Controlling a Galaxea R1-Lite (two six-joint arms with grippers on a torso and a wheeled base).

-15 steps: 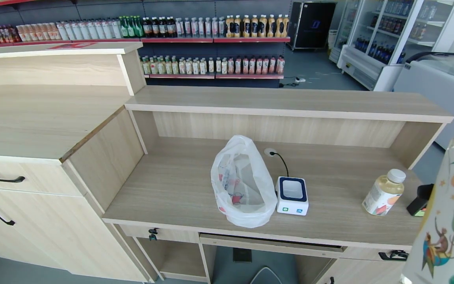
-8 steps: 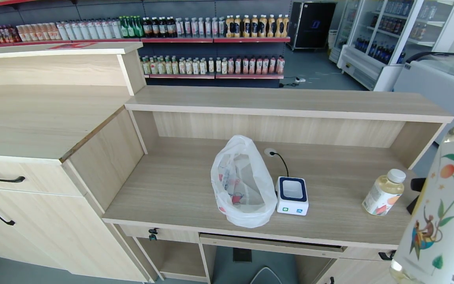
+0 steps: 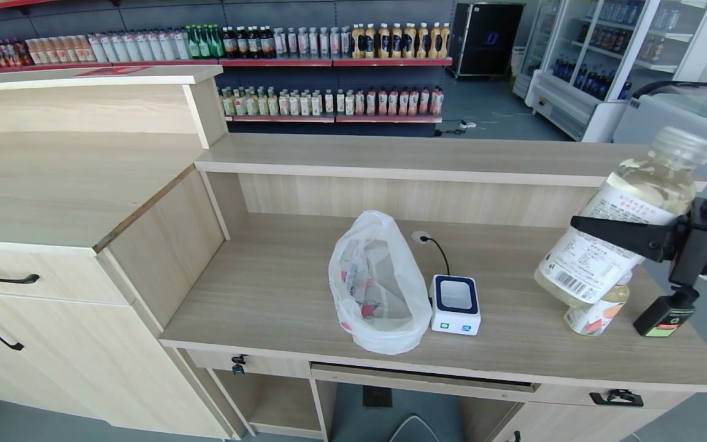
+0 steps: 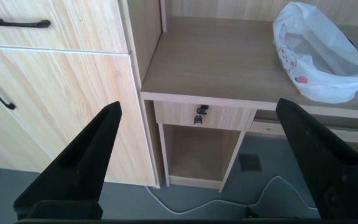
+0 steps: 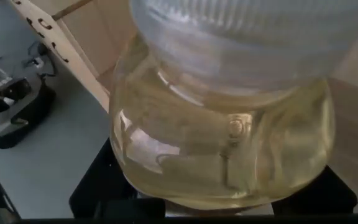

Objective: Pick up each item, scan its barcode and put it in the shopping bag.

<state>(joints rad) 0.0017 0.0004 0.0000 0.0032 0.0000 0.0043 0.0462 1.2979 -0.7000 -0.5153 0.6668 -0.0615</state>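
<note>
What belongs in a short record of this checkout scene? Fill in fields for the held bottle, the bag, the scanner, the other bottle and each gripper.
held bottle: pale drink, tilted, barcode showing, over the right end of the counter
shopping bag: white, open, empty
scanner: white, on the counter, beside the shopping bag
second bottle: standing on the counter, partly behind the held bottle
right gripper: shut on the held bottle
left gripper: open, empty, high before the counter's front

1. Clear bottle (image 3: 626,209), pale yellow drink, white cap: being held aloft, tilted, barcode low on label.
2. Second bottle (image 3: 596,314): standing on counter (image 3: 280,294), being partly hidden by the first.
3. White shopping bag (image 3: 384,331): being kept open-mouthed, just beside scanner (image 3: 455,305).
</note>
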